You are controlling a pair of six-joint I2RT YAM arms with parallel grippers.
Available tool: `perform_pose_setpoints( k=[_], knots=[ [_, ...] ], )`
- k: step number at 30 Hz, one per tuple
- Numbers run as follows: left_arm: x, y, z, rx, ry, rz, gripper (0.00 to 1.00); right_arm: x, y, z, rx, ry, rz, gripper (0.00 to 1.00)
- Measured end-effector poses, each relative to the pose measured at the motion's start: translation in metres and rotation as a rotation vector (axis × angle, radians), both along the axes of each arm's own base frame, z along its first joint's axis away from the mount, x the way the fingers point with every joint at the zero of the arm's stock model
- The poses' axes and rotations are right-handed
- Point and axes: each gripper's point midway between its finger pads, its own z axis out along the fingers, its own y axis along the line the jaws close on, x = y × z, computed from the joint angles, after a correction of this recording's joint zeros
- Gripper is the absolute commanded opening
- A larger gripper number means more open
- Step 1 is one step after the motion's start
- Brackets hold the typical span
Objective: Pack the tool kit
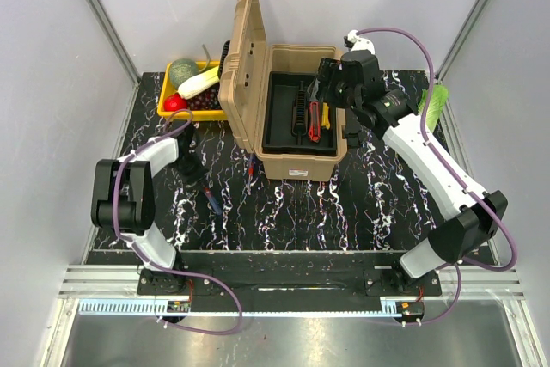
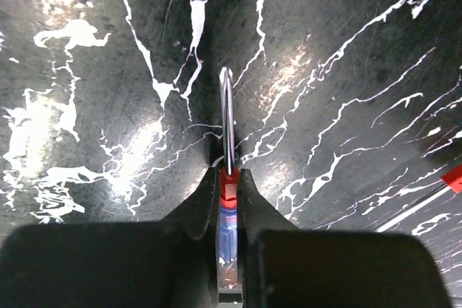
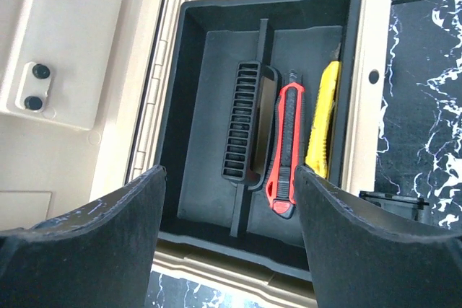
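The left gripper (image 2: 229, 184) is clamped on the blue-and-red handle of a screwdriver (image 2: 228, 117), whose steel shaft juts straight out past the fingertips over the black marbled table (image 2: 86, 70), in front of the open tan toolbox (image 1: 296, 165). The right gripper (image 3: 229, 174) hangs with jaws apart above the black tray (image 3: 209, 55), where a red utility knife (image 3: 285, 149) and a yellow tool (image 3: 323, 120) lie side by side.

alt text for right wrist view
An open tan toolbox seen from above, framed by the open right gripper. In its black tray a red utility knife and a yellow tool lie side by side, right of the tray handle.
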Motion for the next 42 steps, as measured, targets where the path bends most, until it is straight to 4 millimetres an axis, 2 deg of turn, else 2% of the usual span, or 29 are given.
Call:
perform_pose_setpoints(
  k=[4, 7, 11, 14, 17, 20, 26, 30, 34, 37, 40, 42],
  knots=[
    [0.003, 0.004, 0.016, 0.023, -0.041, -0.009, 0.00, -0.003, 0.007, 0.002, 0.019, 0.004, 0.040, 0.78],
    [0.013, 0.009, 0.054, 0.046, -0.152, -0.022, 0.00, -0.007, 0.017, 0.008, 0.045, -0.003, 0.101, 0.80],
    [0.038, 0.013, 0.145, 0.073, -0.416, -0.041, 0.00, -0.014, 0.041, 0.024, 0.095, -0.042, 0.249, 0.95],
    [0.049, 0.015, 0.241, 0.087, -0.690, -0.066, 0.00, -0.024, 0.061, 0.038, 0.142, -0.086, 0.388, 0.99],
    [0.038, 0.010, 0.321, 0.080, -0.936, -0.126, 0.00, -0.038, 0.082, 0.058, 0.199, -0.148, 0.545, 0.99],
    [0.011, -0.001, 0.369, 0.051, -1.111, -0.214, 0.00, -0.059, 0.101, 0.083, 0.275, -0.215, 0.723, 0.99],
    [-0.034, -0.040, 0.409, -0.114, -1.271, -0.432, 0.00, -0.110, 0.126, 0.137, 0.428, -0.362, 1.048, 0.99],
    [-0.046, -0.067, 0.434, -0.278, -1.347, -0.523, 0.00, -0.142, 0.145, 0.155, 0.461, -0.406, 1.219, 0.99],
    [-0.052, -0.089, 0.460, -0.441, -1.404, -0.574, 0.00, -0.173, 0.170, 0.153, 0.479, -0.385, 1.357, 0.99],
    [-0.054, -0.103, 0.471, -0.535, -1.414, -0.610, 0.00, -0.186, 0.185, 0.144, 0.486, -0.357, 1.415, 0.96],
    [-0.054, -0.115, 0.475, -0.603, -1.405, -0.637, 0.00, -0.189, 0.197, 0.135, 0.483, -0.323, 1.440, 0.86],
    [-0.053, -0.121, 0.477, -0.631, -1.400, -0.650, 0.00, -0.189, 0.200, 0.129, 0.479, -0.301, 1.445, 0.76]
  ],
)
